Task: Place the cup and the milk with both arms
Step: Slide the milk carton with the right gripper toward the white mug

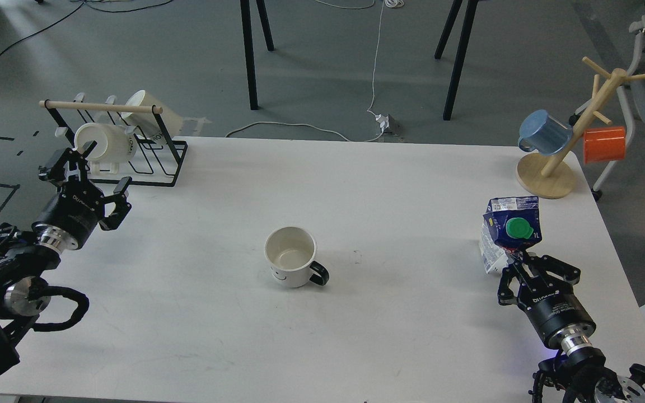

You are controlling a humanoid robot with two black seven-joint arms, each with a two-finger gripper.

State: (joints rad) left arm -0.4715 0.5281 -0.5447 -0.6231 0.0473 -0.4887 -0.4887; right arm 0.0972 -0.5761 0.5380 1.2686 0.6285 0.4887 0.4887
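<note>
Black wire rack (154, 162) at the table's (389, 184) far-left corner holds two white mugs. Just before it, the left gripper (94, 174) hangs with jaws spread wide, holding nothing. The cup (291, 264) stands upright mid-table. Far right, the right gripper (529, 264) is clamped on the tilted milk (510, 230).

My left tool (88, 174): fingers spread wide, arm low at left edge, angled up-right. My right tool (529, 268): fingers drawn in close together, arm from bottom-right corner, angled up-left.
</note>
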